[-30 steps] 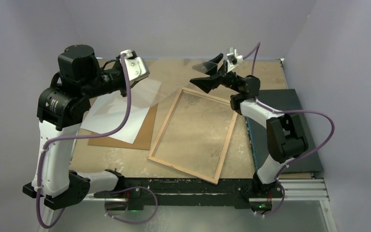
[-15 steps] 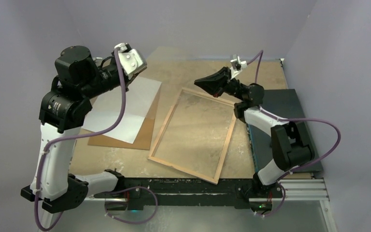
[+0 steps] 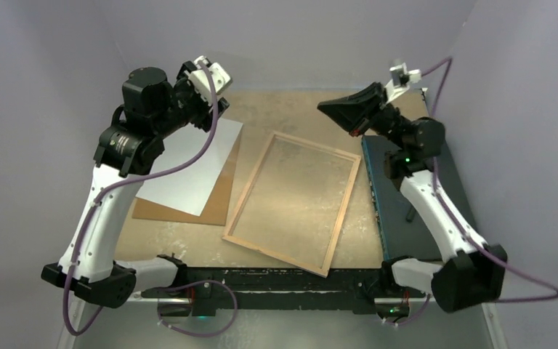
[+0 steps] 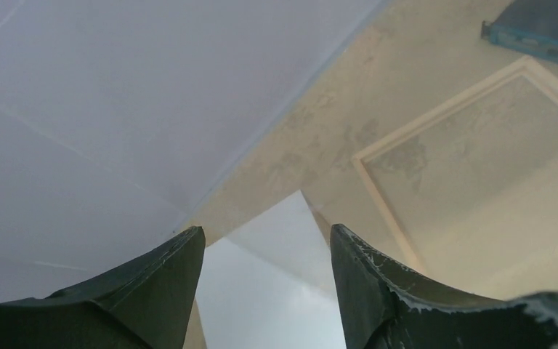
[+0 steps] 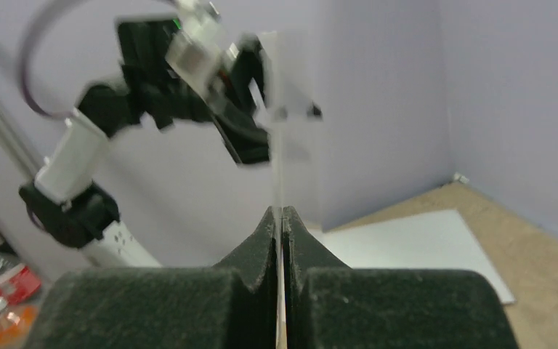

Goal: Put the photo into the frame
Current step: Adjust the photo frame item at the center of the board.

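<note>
The photo (image 3: pixel 182 163) lies white back up at the left of the table, on a brown board. To its right lies the frame (image 3: pixel 241 202), wood back up, with nothing in it. My left gripper (image 3: pixel 216 107) hovers open over the photo's far corner (image 4: pixel 287 240), its fingertips (image 4: pixel 189 243) spread and holding nothing (image 4: pixel 265 231). High over the frame's far right corner, my right gripper (image 3: pixel 327 109) is shut on a thin clear sheet (image 5: pixel 280 131), seen edge-on rising from the jaws (image 5: pixel 282 211). The photo (image 5: pixel 414 247) also shows beyond them.
A brown backing board (image 3: pixel 218 203) sticks out from under the photo. A dark flat mat (image 3: pixel 459 190) lies at the right, under my right arm, with a small dark tool (image 3: pixel 410 214) on it. Purple walls close in the back and sides.
My left gripper has opened, let go of the clear sheet and moved down a little. My right gripper has shut on the sheet and lifted away to the right.
</note>
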Controlling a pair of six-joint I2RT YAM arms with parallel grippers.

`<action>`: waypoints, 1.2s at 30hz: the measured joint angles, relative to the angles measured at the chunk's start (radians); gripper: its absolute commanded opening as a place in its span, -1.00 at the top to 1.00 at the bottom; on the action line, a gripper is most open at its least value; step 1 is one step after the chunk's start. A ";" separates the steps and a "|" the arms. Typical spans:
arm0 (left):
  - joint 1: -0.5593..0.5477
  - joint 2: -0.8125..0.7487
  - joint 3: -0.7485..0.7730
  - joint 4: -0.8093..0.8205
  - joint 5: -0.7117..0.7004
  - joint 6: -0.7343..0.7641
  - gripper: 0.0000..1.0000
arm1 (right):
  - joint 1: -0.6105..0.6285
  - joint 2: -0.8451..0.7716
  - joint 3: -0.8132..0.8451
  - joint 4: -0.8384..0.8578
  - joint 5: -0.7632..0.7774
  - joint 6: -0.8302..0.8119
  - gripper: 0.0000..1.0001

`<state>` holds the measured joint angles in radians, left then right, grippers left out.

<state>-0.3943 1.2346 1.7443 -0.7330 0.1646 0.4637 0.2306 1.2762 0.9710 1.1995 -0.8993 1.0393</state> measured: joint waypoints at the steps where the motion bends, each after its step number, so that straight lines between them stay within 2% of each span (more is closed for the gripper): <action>1: 0.010 0.008 -0.012 0.001 -0.002 0.000 -0.40 | 0.003 -0.053 0.054 -0.142 0.030 -0.063 1.00; 6: 0.105 0.065 -0.072 0.027 0.020 0.006 -0.62 | 0.004 -0.130 0.238 -0.603 0.134 -0.224 1.00; 10: 0.216 0.110 -0.148 0.042 0.050 0.028 -0.75 | 0.004 -0.107 0.146 -0.802 0.204 -0.229 1.00; 16: 0.323 0.147 -0.314 0.074 0.098 0.081 -0.78 | -0.002 0.029 0.093 -1.080 0.347 -0.245 1.00; 22: 0.332 0.161 -0.452 0.085 0.178 0.161 -0.65 | -0.002 0.031 0.095 -1.151 0.484 -0.279 1.00; 27: 0.333 0.193 -0.536 0.040 0.288 0.229 -0.40 | -0.002 0.039 0.140 -1.188 0.560 -0.314 1.00; 32: 0.320 0.286 -0.610 -0.003 0.397 0.228 -0.46 | -0.002 0.061 0.272 -1.219 0.589 -0.343 1.00; 36: 0.241 0.349 -0.664 0.031 0.409 0.168 -0.53 | -0.002 0.048 0.353 -1.256 0.604 -0.362 1.00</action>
<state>-0.1535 1.5841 1.0801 -0.7025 0.5739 0.6319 0.2287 1.3247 1.3239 -0.0566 -0.2951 0.6773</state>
